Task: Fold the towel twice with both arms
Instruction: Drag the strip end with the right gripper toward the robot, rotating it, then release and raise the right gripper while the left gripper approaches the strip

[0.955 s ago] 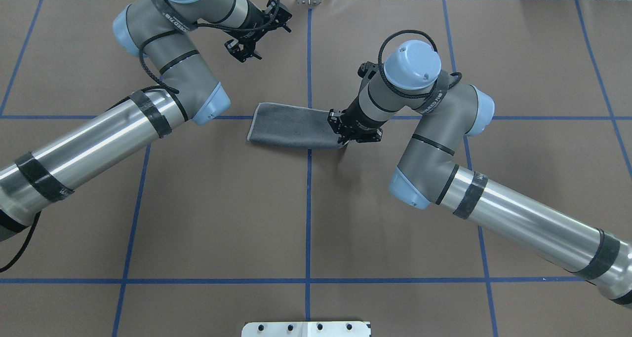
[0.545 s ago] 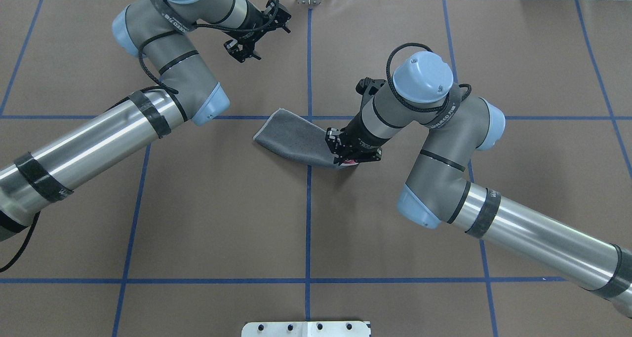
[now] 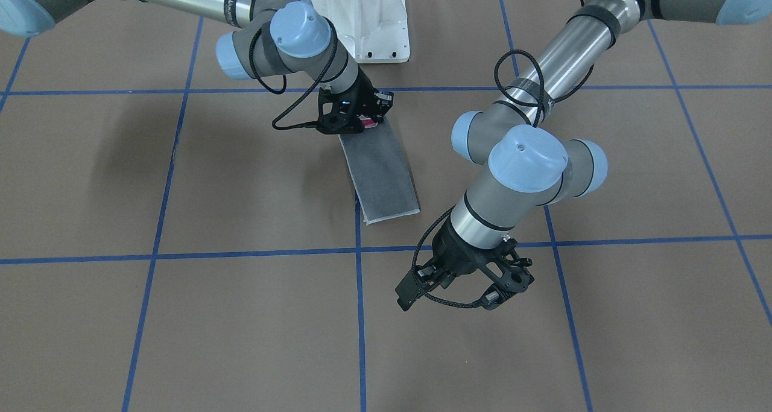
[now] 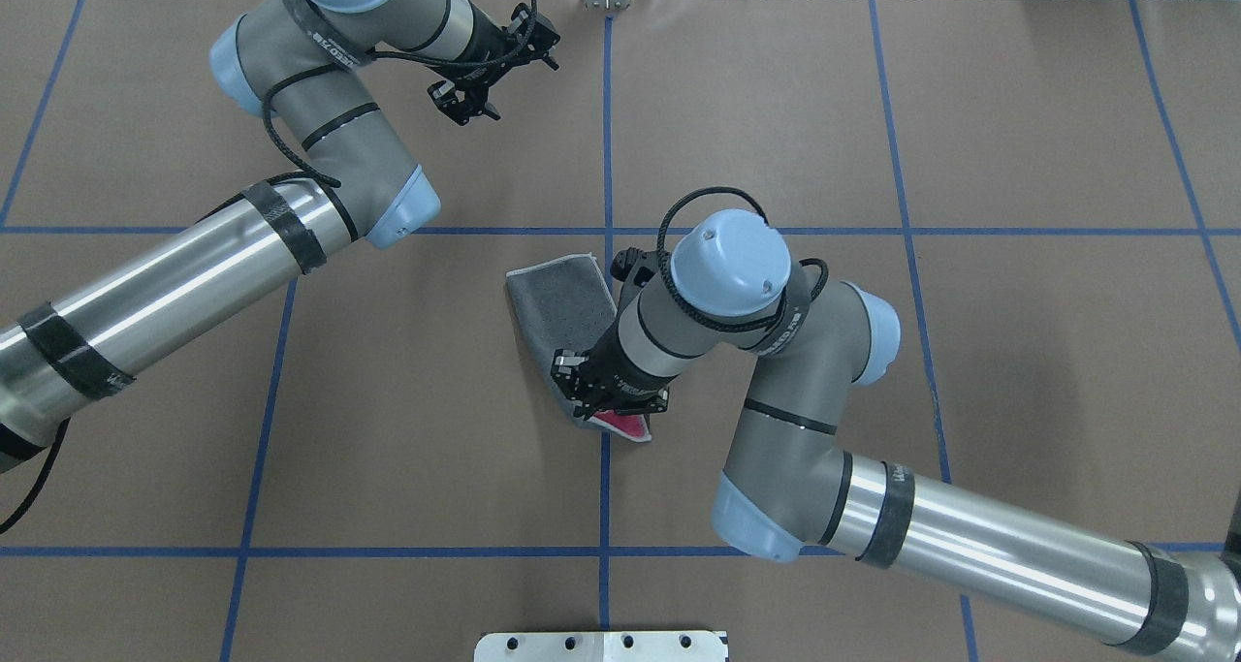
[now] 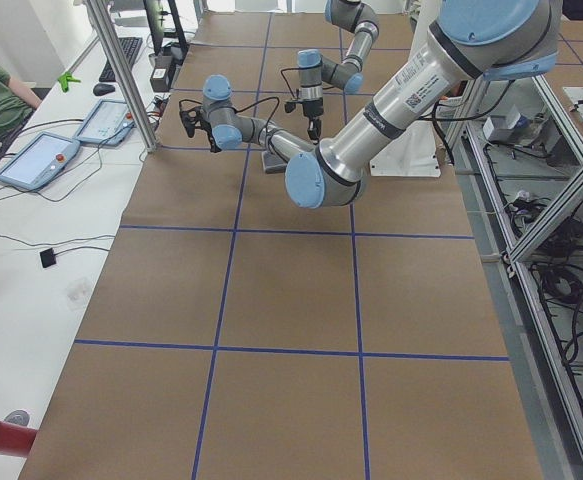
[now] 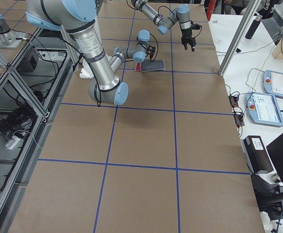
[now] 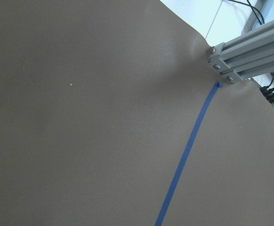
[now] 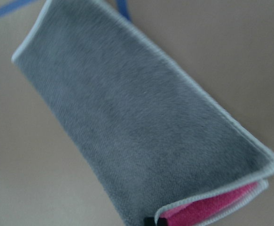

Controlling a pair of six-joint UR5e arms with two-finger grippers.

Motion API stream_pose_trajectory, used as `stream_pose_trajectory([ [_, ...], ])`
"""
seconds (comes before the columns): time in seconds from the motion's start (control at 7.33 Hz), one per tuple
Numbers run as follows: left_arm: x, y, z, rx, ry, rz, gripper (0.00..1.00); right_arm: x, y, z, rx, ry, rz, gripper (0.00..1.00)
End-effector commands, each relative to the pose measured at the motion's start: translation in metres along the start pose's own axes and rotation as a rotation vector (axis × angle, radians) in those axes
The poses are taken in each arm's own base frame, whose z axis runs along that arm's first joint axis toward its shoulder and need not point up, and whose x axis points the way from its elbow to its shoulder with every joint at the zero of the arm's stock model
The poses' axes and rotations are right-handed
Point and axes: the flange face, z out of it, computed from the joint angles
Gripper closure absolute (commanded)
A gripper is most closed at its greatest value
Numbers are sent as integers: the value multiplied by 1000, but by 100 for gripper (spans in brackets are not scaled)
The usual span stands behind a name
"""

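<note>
The towel is folded into a long strip, grey side out, and lies near the table's middle. It also shows in the front view and fills the right wrist view. My right gripper is shut on the strip's near end, where the pink inner face shows between the layers. It shows in the front view too. The strip's far end rests on the paper. My left gripper is open and empty, well away from the towel, near the table's far edge.
Brown paper with blue tape lines covers the table. A white bolted pedestal stands at the robot's side. An aluminium post stands at the far edge, near my left gripper. Operator desks with tablets lie past that edge.
My right gripper has pulled its end of the towel toward the robot and to the left. The strip has swung from lying across to nearly lengthwise, and pink now shows. The left arm shifted slightly.
</note>
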Motion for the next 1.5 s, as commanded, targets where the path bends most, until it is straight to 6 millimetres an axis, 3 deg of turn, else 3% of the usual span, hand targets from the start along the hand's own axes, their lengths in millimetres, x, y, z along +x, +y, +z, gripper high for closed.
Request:
stream_pose_trajectory([
  [0.0, -10, -3, 3, 1, -7, 2, 0, -26, 17, 12, 9, -15, 1, 100],
  [0.14, -11, -3, 3, 1, -8, 2, 0, -26, 16, 11, 10, -19, 9, 61],
  [0.27, -11, -2, 4, 0, -9, 2, 0, -30, 17, 8, 15, -30, 12, 1],
  [0.41, -12, -4, 3, 2, -11, 2, 0, -33, 12, 1, 24, -41, 20, 0],
  [0.55, -13, -7, 2, 6, -14, 10, 0, -39, 6, -19, 34, -69, 27, 0],
  [0.68, -23, -15, 4, 13, -32, 2, 0, -41, -9, -57, 29, -104, 52, 0],
  [0.95, -53, -37, 2, 11, -60, -23, 0, 10, -67, -128, -45, -105, 91, 0],
  [1.09, -71, -44, -8, -51, -66, -33, 0, 38, -95, -149, -21, -95, 93, 0],
  [1.23, -88, -35, -23, -89, -54, -30, 0, 64, -123, -163, 26, -78, 67, 0],
  [1.36, -123, -21, -41, -99, -40, -27, 0, 93, -154, -185, 82, -62, 38, 0],
])
